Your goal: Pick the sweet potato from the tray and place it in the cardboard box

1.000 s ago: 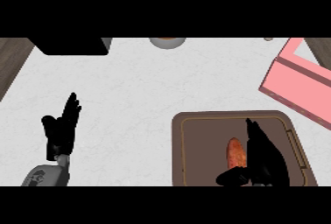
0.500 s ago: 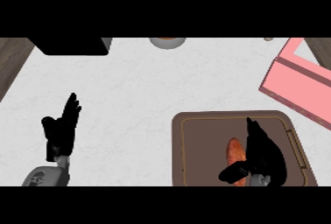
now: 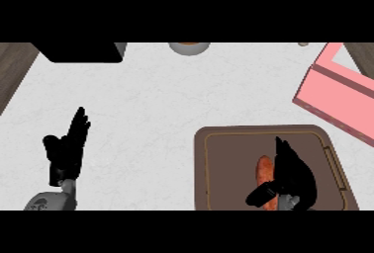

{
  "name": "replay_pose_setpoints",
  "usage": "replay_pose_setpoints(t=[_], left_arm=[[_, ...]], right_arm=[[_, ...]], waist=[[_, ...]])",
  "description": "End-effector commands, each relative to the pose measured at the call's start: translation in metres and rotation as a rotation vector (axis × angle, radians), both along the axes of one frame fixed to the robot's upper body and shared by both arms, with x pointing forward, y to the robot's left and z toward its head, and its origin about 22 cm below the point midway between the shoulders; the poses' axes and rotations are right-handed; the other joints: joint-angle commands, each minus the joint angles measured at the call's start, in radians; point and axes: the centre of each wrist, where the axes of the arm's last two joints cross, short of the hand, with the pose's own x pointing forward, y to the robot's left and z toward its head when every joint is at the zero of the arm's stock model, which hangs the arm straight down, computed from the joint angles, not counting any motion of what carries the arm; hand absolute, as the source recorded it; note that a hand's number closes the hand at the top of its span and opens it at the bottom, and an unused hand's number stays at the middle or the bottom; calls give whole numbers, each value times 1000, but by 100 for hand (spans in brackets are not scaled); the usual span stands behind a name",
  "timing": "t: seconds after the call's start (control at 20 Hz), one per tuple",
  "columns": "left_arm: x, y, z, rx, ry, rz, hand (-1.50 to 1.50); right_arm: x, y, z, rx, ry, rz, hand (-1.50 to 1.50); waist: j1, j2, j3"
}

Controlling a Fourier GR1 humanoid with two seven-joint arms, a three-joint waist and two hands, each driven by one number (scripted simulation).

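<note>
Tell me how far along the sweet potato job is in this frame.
Early stage. Done: the right hand is over the brown tray, right beside the sweet potato, thumb curling across its near end. In hand: closing the grasp; the potato lies on the tray. Left: lifting it, carrying it to the pink box, releasing. The left hand rests open on the left.

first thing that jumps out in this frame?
The pink box at the upper right edge, bright against the pale counter. Next, the brown tray at lower right, where the right hand lies over the orange sweet potato, thumb curling round its near end. The left hand rests open at lower left.
</note>
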Motion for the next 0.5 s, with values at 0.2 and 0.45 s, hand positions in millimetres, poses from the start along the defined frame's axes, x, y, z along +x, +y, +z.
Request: replay_pose_setpoints(t=[0.2,0.45], left_arm=[[14,6,0,6,-11,5,0],[-2,-3,27,14,-8,-2,0]], right_arm=[[11,-10,-16,-23,51,-73,-150],[10,25,-40,-57,-45,39,150]], waist=[[-3,1,0],[6,0,1]])
